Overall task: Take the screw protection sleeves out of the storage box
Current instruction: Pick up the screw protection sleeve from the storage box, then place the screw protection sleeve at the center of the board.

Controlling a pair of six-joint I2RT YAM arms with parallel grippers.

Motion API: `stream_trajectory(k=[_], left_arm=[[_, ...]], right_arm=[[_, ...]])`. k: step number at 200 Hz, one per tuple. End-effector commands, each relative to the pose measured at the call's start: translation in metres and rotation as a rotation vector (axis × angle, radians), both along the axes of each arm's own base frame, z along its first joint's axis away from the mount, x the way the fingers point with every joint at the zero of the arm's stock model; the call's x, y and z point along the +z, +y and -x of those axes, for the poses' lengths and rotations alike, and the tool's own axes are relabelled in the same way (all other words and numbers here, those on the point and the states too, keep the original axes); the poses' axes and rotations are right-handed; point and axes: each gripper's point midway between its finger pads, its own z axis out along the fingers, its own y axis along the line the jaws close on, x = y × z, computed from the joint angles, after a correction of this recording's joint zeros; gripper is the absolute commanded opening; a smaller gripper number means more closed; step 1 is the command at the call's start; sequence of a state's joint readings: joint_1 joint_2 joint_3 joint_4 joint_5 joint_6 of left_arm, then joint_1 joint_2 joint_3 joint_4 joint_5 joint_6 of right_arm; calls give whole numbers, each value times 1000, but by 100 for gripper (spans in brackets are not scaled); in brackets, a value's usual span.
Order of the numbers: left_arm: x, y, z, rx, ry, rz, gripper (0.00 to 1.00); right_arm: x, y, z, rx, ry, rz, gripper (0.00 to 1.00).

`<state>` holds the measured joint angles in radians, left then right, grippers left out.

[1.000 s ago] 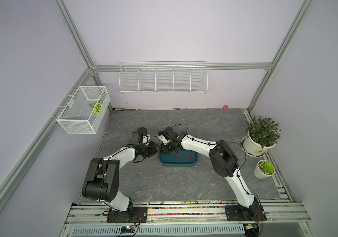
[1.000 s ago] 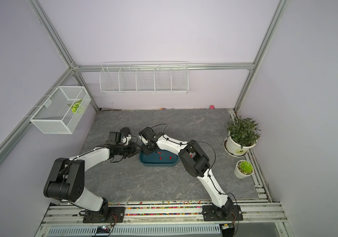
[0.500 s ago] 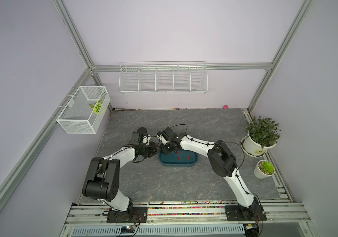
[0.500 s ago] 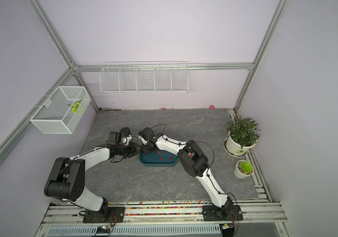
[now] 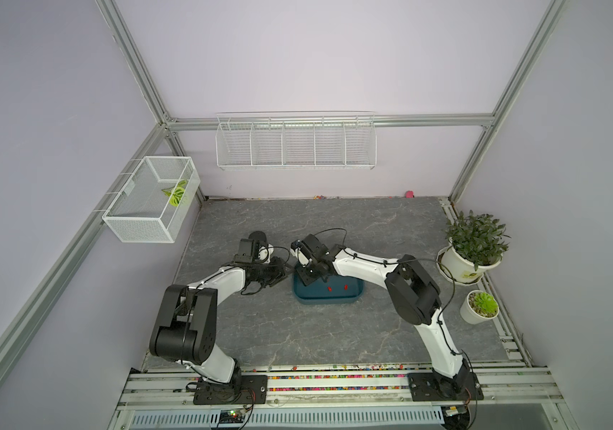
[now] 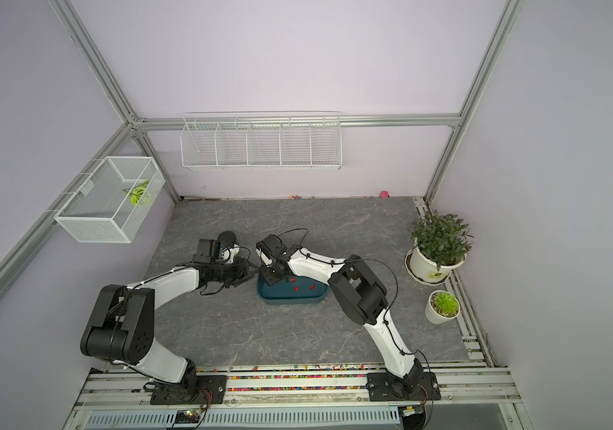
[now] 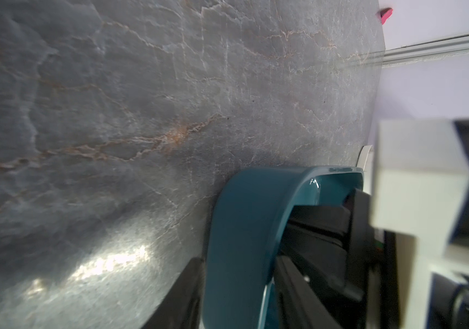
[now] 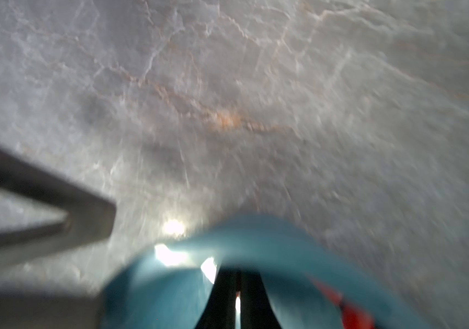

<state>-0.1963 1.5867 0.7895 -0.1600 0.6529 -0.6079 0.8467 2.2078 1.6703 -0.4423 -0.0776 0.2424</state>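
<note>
Sleeves (image 5: 329,288) lie loose on the box (image 5: 334,299) floor near its middle, off to one side of the right tool (image 5: 307,278), which is down in the end by the left arm.
Right arm is nearer; its tool is closed, and whether it pinches a sleeve I cannot tell. Left tool (image 5: 285,273) is part open at that end wall of the box, which sits on the counter (image 5: 297,335).

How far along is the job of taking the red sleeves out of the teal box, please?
Done: nothing red shows on the table outside the storage box. In hand: the left gripper is part open at the box's end wall, while the right gripper, shut, is down inside that end; blur hides whether it holds anything. Left: at least three screw protection sleeves lie on the box floor.
</note>
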Motion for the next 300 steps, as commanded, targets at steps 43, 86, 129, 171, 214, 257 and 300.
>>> stream_trajectory(k=[43,86,129,171,214,257,300], left_arm=[[0,-1,-6,-9,-14,7,46],[-2,-2,-6,-7,-10,11,46],[-4,-3,-7,-9,-3,19,46],[-4,-4,-7,-15,-1,21,46],[-5,-3,-6,-16,2,22,46],[-4,-4,-6,-19,-2,26,46],[-4,-4,-6,-19,-1,27,46]], right_arm=[[72,-13,8,2,-93,-64,6],[104,-36,11,-15,-111,-48,7],[131,-80,16,-72,-94,-81,8],[138,-137,32,-151,-93,-78,8],[119,-200,45,-304,-98,-40,10],[80,-229,47,-392,-24,-34,11],[32,-233,39,-426,59,-1,11]])
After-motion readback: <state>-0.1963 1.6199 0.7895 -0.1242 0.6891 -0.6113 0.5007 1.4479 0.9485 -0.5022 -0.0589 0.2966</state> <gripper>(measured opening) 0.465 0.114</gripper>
